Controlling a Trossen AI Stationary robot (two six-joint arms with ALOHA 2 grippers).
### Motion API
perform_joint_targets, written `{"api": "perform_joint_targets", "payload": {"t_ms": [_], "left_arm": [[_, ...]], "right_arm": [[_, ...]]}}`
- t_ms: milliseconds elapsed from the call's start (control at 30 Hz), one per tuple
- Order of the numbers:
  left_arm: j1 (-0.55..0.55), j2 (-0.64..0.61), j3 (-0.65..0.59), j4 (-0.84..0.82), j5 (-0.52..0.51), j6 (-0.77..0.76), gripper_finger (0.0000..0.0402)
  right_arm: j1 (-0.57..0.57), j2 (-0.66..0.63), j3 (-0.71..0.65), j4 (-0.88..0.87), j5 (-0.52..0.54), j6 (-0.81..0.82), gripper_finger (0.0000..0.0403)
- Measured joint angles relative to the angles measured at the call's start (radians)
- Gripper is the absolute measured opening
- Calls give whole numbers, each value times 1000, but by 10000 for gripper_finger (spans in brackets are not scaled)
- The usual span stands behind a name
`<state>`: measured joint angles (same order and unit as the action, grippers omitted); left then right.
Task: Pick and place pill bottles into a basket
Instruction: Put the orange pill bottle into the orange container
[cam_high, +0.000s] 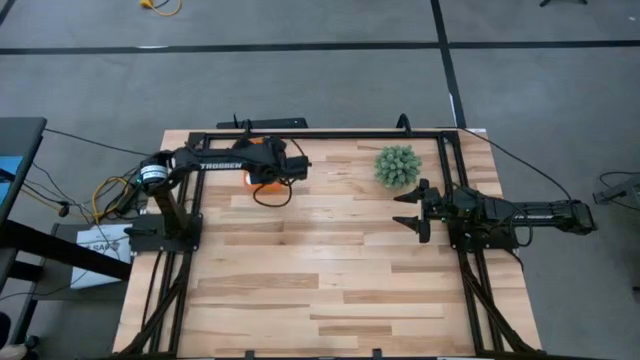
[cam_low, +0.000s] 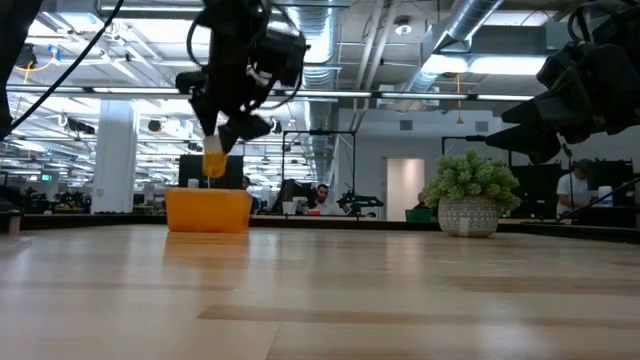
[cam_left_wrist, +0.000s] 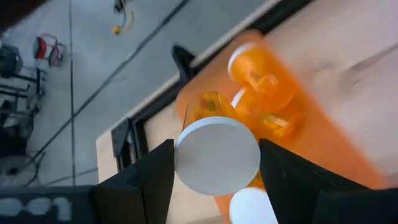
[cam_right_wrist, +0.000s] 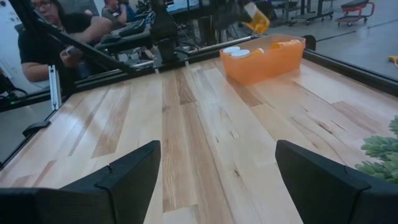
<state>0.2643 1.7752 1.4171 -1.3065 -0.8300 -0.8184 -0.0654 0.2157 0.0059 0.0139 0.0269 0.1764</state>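
From above, the left gripper (cam_high: 272, 165) hovers over the bright orange plastic basket (cam_high: 247, 180). Low view: it's holding a translucent orange pill bottle (cam_low: 214, 160) above the bin. Left wrist: the white cap sits between the fingers, other bottles (cam_left_wrist: 261, 78) below. Right gripper (cam_right_wrist: 214, 177) waits wide open. Next I'd guess: let go.

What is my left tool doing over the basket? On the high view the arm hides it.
Observer: The left tool holds a pill bottle, its white cap facing the wrist camera.
Operator: Is it down inside the basket?
Observer: No. The low view shows it hanging above the basket, clear of the rim.
Operator: Anything in there?
Observer: Yes. The left wrist view shows other bottles lying inside.
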Motion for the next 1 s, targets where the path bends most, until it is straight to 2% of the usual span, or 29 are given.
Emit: {"api": "perform_joint_targets", "payload": {"t_ms": [200, 300, 367, 500, 667, 800, 1000], "left_arm": [[79, 0, -113, 43, 71, 21, 199], [115, 0, -166, 112, 149, 68, 198], [127, 0, -193, 163, 165, 87, 199], [129, 2, -214, 250, 188, 128, 199], [141, 2, -214, 269, 198, 146, 204], [133, 1, -214, 270, 198, 174, 224], [129, -22, -214, 275, 198, 195, 276]], "right_arm": [[0, 0, 0, 0, 0, 0, 311], [0, 0, 0, 0, 0, 0, 311], [0, 0, 0, 0, 0, 0, 311], [0, 0, 0, 0, 0, 0, 311], [0, 0, 0, 0, 0, 0, 311], [0, 0, 0, 0, 0, 0, 311], [0, 0, 0, 0, 0, 0, 311]]}}
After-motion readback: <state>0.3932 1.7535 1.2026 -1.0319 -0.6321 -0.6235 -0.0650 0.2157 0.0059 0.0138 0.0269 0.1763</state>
